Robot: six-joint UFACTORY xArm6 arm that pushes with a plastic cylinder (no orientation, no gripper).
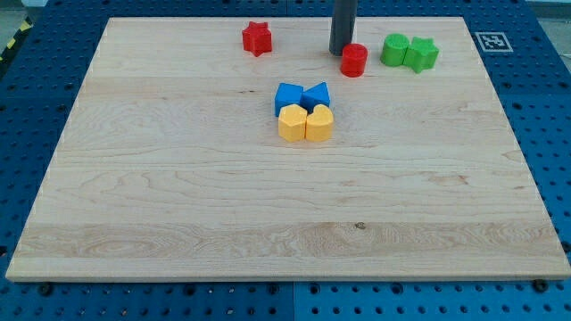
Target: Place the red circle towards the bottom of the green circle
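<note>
Now pushing. No jaws here, only my tip [341, 52], touching the red circle [354, 61] at its upper-left edge. Green circle [394, 49] near, off to the view's right. Next: nudge red rightward and down, to stop below green.

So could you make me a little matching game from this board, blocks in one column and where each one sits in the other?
Blocks:
1. red star
2. red circle
3. green circle
4. yellow pair

Places:
A. touching the green star, near the view's top right
B. just below the two blue blocks, mid-board
C. alone near the view's top, left of my tip
D. right beside my tip, on its right

Pairs: 1-C, 2-D, 3-A, 4-B
</note>
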